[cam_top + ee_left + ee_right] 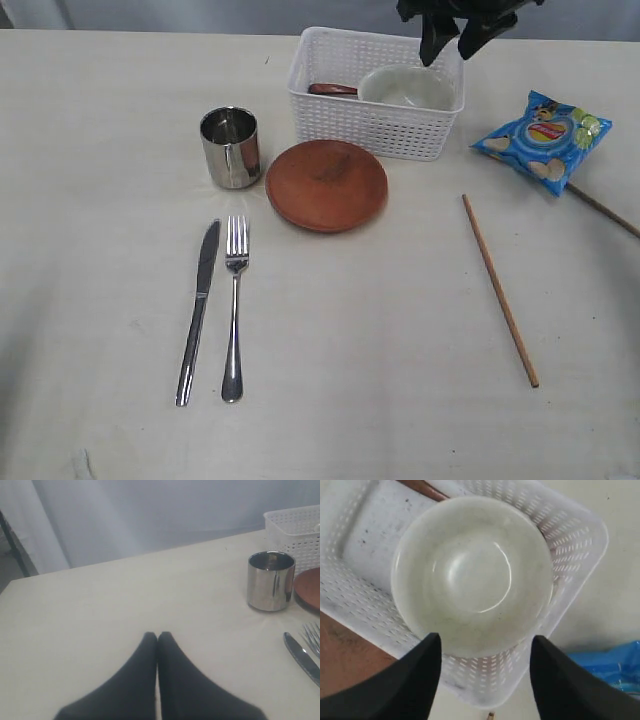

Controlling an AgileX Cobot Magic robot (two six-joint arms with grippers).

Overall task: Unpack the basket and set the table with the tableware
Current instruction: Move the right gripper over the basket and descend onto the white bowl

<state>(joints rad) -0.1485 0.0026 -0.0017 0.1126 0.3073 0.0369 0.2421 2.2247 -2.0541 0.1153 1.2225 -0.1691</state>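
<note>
At upper right, the right black pincer (449, 56) gapes empty over a glossy round white bowl (405, 87) (inside the perforated white plastic basket (370, 125)); the left pincer (157, 636) is pressed closed, empty.

The table (380, 420) carries basket (370, 125), cup (231, 148), plate (326, 185), knife (198, 310), fork (235, 305), chopsticks (499, 289) and chips bag (543, 138).

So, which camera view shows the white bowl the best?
The right wrist view: it looks straight down into the bowl, so its inside and nearly all its rim show. The exterior view shows only its upper part above the basket wall. The left wrist view shows just a basket corner.
</note>
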